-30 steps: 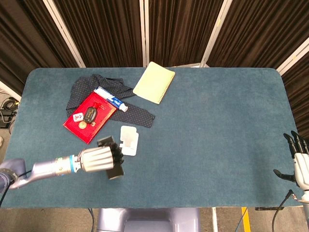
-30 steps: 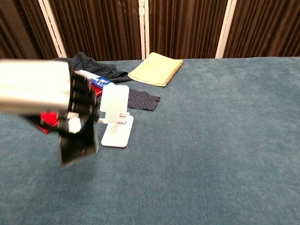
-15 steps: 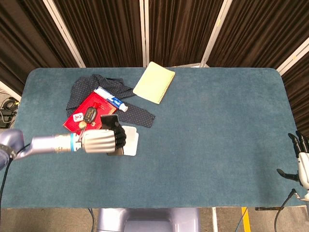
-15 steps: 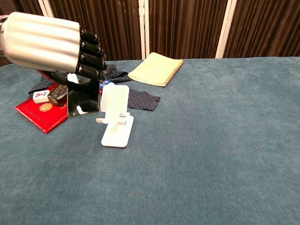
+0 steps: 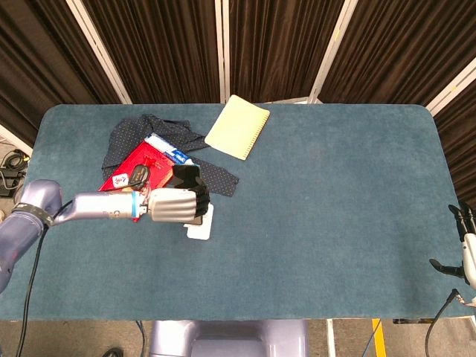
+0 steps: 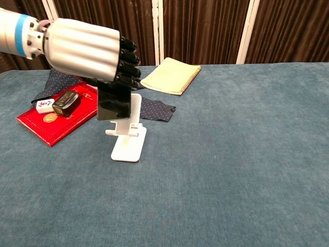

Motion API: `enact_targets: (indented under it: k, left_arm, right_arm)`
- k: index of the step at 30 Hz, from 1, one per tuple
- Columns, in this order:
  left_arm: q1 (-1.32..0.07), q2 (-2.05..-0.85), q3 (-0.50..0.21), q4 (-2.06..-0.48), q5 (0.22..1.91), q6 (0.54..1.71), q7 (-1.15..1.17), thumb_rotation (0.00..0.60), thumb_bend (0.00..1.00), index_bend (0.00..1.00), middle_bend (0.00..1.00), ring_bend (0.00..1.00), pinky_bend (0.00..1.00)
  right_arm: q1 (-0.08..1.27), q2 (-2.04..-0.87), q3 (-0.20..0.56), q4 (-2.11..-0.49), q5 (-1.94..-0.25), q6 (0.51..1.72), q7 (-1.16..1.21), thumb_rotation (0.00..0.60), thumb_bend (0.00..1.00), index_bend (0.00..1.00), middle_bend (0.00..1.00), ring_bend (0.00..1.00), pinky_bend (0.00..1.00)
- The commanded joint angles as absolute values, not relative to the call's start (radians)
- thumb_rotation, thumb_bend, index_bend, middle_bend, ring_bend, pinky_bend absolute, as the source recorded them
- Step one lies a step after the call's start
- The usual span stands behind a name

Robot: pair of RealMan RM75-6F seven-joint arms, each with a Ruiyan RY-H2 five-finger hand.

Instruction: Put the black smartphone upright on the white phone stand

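Gripping the black phone (image 6: 114,105) from above, the left hand (image 6: 90,49) holds it upright in front and a little to the left of the white stand (image 6: 127,138), its lower edge just above the stand's ledge. Left of the stand a red book (image 6: 49,121) lies on the blue surface (image 6: 231,154), with dark cloth (image 6: 154,109) and a yellow notebook (image 6: 171,75) farther back. Everything right of the stand is open room. The right hand (image 5: 465,256) sits at the surface's near right edge, fingers apart, holding nothing.
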State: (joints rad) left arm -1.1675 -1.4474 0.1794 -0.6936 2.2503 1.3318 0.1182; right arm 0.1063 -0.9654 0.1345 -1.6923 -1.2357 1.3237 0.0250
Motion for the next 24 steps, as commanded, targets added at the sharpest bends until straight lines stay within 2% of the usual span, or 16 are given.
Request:
enact_targets:
  k: [1,7,24]
  left_arm:
    - [-1.174,-1.470,0.184,-0.701,2.241,1.318,0.143,0.600,0.00,0.59,0.41,0.45,0.39]
    - [-1.188,-1.477,0.210,-0.716,2.241,1.282,0.184,0.600,0.00,0.59,0.41,0.45,0.39]
    - [-1.230,-1.461,0.225,-0.800,2.204,1.195,0.253,0.600,0.00,0.59,0.41,0.45,0.39]
  right_arm:
    - [0.105,-0.964,0.134,-1.691,-1.238,1.323,0.033,0.600,0.00,0.00,0.00,0.00,0.00]
    - [0.102,-0.958,0.134,-1.686,-1.241,1.321,0.055,0.600,0.00,0.00,0.00,0.00,0.00]
    - [0.100,-0.947,0.136,-1.677,-1.241,1.310,0.092,0.600,0.00,0.00,0.00,0.00,0.00]
